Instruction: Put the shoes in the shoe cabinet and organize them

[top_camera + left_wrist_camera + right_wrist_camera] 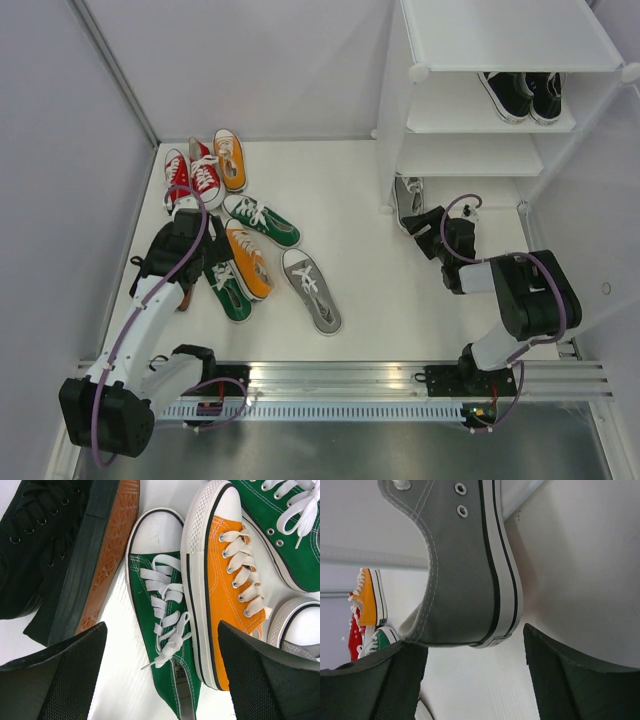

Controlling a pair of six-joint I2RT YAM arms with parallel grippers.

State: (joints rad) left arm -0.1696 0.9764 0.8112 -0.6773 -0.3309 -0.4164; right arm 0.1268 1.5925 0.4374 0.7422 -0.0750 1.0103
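The left hand (pixel 161 647) is wide open above the green shoe (pixel 152 595) on the desk (pixel 360 260). The shoe's long axis runs 12 to 6 o'clock, between the fingers. The right hand (pixel 475 652), also wide open, has the grey shoe (pixel 465 575) at 12 o'clock, at the foot of the shoe cabinet (pixel 480 110).

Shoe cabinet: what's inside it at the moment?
In the shoe cabinet, a pair of black shoes sits on a middle shelf, partly hidden under the shelf above. One grey shoe lies at the bottom level's front edge. The backs of the lower shelves are covered from view.
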